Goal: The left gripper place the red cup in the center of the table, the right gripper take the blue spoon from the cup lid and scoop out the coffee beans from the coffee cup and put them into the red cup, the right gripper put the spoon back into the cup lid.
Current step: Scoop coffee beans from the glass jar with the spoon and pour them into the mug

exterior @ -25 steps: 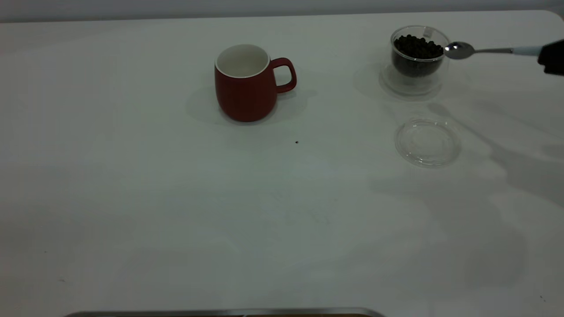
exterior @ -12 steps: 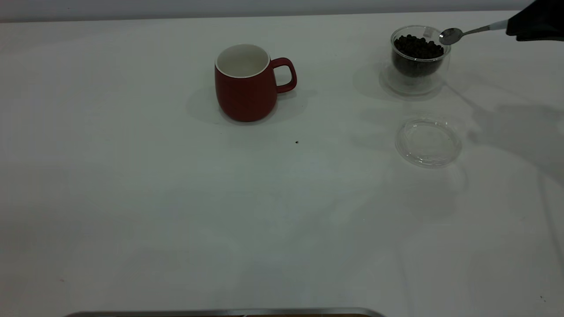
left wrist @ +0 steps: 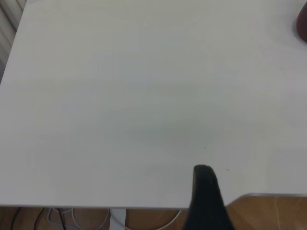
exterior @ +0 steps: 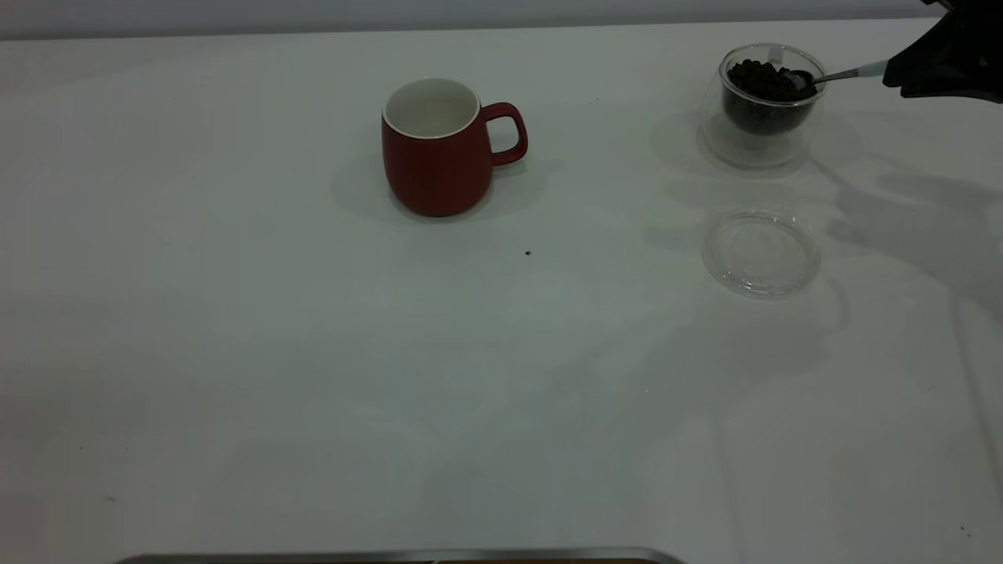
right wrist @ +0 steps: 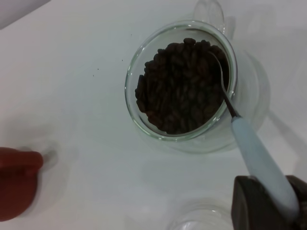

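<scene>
The red cup point(exterior: 439, 149) stands upright and empty at the table's point(exterior: 313, 352) middle back, handle to the right; its edge shows in the right wrist view point(right wrist: 17, 184). The coffee cup point(exterior: 772, 110), full of coffee beans point(exterior: 764, 78), sits upright at the back right. My right gripper point(exterior: 897, 74) is shut on the blue spoon's point(exterior: 834, 76) pale handle point(right wrist: 261, 163) to the right of the coffee cup. The spoon's bowl is dipped into the beans point(right wrist: 177, 91) inside the cup point(right wrist: 144, 122). The cup lid point(exterior: 760, 252) lies empty in front. My left gripper point(left wrist: 206, 191) is parked by the table's edge.
A single dark speck point(exterior: 527, 252) lies on the table in front of the red cup. A metal rim point(exterior: 392, 556) shows at the near edge. The table's left and front are bare white surface.
The spoon's bowl went from beside the coffee cup's rim down into the beans. The coffee cup shifted to the right. The right gripper moved slightly left.
</scene>
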Controlling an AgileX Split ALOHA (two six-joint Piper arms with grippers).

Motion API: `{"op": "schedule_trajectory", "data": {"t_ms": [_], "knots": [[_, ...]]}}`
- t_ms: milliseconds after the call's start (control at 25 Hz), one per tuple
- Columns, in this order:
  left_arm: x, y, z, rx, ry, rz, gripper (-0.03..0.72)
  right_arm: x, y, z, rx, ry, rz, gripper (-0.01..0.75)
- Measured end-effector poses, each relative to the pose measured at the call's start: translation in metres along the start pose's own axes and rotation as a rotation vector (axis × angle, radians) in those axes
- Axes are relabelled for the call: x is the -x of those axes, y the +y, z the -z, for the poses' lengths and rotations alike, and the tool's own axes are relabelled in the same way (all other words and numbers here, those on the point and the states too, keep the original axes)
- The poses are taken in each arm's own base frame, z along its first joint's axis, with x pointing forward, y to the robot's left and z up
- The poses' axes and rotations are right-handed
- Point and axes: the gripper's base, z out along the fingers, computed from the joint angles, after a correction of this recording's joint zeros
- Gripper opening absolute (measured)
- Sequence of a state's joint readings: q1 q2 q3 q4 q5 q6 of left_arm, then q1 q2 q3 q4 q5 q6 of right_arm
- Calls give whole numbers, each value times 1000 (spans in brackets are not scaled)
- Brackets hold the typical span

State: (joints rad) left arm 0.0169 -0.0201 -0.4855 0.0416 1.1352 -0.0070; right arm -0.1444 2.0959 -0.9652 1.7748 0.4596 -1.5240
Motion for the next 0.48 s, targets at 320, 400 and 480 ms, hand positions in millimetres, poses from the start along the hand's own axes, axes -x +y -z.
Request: {"op": "schedule_trajectory", "data": {"t_ms": [320,400,480], "knots": [[0,0,0,0,0,0,587,-9,1,-10,71,42,-81,114],[0,0,0,0,0,0,587,-11,0,-12,78,50,-105,114],[0,0,0,0,0,0,587,-11,-1,-12,87,51,-124,114]]}}
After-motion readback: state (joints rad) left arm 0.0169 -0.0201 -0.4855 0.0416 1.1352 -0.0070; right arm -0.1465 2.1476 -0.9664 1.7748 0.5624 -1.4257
